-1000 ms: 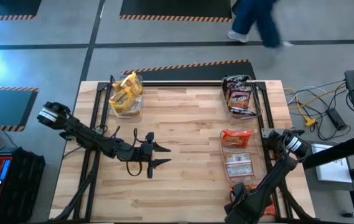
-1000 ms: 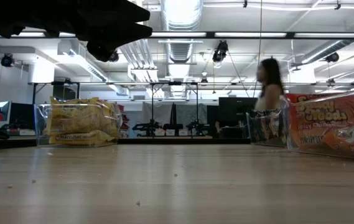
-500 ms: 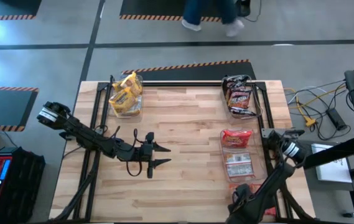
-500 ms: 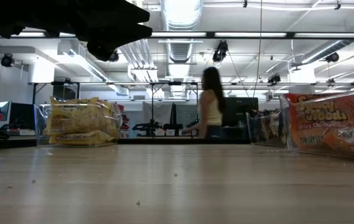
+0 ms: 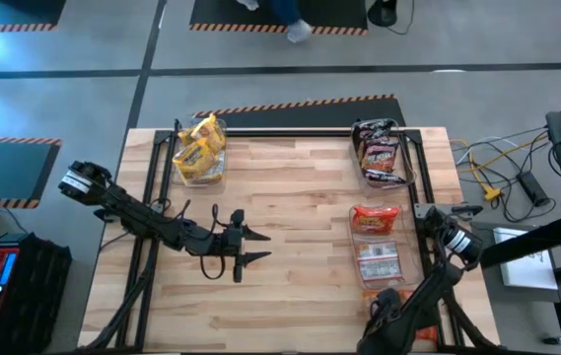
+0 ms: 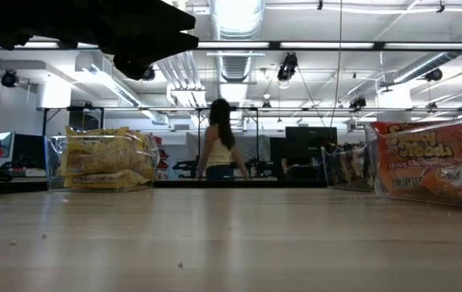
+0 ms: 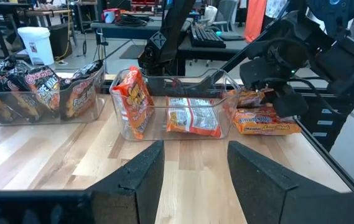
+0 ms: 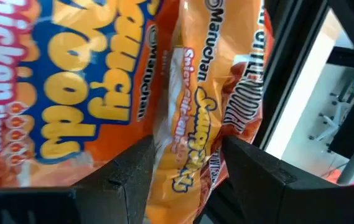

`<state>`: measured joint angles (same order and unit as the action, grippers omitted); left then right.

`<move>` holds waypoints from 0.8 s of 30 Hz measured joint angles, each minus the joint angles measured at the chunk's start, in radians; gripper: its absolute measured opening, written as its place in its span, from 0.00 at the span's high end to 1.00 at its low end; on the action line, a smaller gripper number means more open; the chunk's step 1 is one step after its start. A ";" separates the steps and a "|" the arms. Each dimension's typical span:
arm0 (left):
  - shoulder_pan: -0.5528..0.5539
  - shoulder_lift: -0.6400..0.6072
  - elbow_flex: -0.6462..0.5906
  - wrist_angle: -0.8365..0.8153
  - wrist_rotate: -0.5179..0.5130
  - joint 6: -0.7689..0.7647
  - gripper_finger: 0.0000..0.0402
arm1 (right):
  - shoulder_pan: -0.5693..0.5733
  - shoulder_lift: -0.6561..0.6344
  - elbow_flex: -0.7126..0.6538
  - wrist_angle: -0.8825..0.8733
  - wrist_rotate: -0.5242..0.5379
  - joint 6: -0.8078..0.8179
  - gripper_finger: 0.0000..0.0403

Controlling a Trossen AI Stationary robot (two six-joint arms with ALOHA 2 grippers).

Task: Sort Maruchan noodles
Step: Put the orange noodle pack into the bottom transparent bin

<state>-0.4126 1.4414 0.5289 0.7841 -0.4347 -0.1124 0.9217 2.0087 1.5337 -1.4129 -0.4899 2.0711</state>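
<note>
Since a second ago only the person (image 6: 219, 138) in the room behind has moved, walking from the right toward the middle; the right arm's gripper has shifted slightly to the right, and the left arm hasn't moved at all.

Left gripper (image 5: 250, 246) hangs above the bare wood left of centre, fingers apart, nothing between them; we see that plainly in its wrist view.

Right gripper (image 8: 186, 165) is down at the near right corner of the table, over the loose red-orange packets (image 5: 390, 298). Its fingers stand parted with a Maruchan Saucy Noodles spicy chicken packet (image 8: 195, 118) between them. We can't tell whether they're actually gripping it or just straddling it.

Where the noodles sit:
- yellow packets (image 5: 199, 148) in the clear bin far left
- dark brown packets (image 5: 379, 150) in the clear bin far right
- orange packets (image 5: 374, 219) in the clear bin (image 5: 379, 279) along the right edge, nearer than the brown ones; its far end is filled, with more packets lying flat in the middle
- a few orange ones loose at the near right corner, just beyond that bin's near end

Step in hand, as we read it: right arm picking a leftover orange packet. Most of the sort looks done.

Next move needs a firm close on the crinkly wrapper, a lift clear of the bin wall, then a short carry to drop it in the orange bin. Slippery film may slide out of a shallow pinch.
</note>
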 joint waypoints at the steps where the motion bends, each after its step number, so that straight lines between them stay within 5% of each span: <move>1: 0.000 0.000 0.000 0.000 0.000 0.000 0.60 | 0.002 0.000 0.000 -0.006 -0.001 0.000 0.54; 24: 0.002 0.000 0.000 0.000 0.000 0.000 0.60 | 0.013 -0.003 0.003 -0.067 -0.067 -0.032 0.73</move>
<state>-0.4107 1.4414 0.5289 0.7837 -0.4351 -0.1123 0.9349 2.0055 1.5364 -1.4803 -0.5568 2.0396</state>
